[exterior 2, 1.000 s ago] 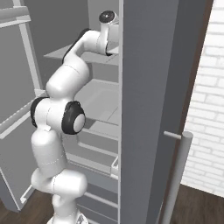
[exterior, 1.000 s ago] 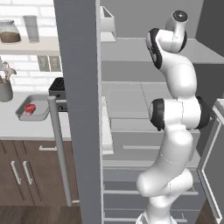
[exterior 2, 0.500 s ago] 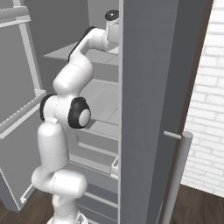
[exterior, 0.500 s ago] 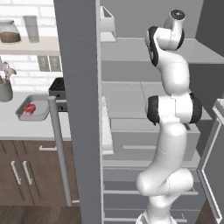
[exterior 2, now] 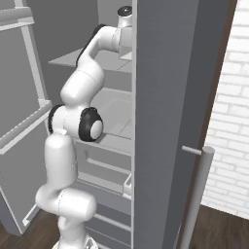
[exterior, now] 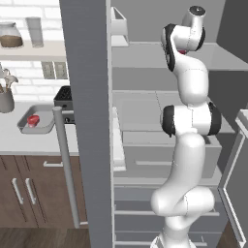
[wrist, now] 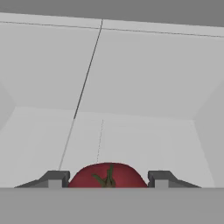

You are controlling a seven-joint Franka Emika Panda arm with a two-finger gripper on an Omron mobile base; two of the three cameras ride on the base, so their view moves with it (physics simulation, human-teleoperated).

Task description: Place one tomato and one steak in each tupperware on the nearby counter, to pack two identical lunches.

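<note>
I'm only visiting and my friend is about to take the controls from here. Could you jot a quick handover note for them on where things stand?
Gripper: reached into the open fridge, jaws either side of a tomato on a shelf; whether they have it gripped cannot be told.
Things: on the counter left of the fridge sits a grey container holding something red; too small to identify.
Done: arm is at the tomato.
Left: grip it, carry it to the counter, then fill both containers with a tomato and a steak each.
</note>
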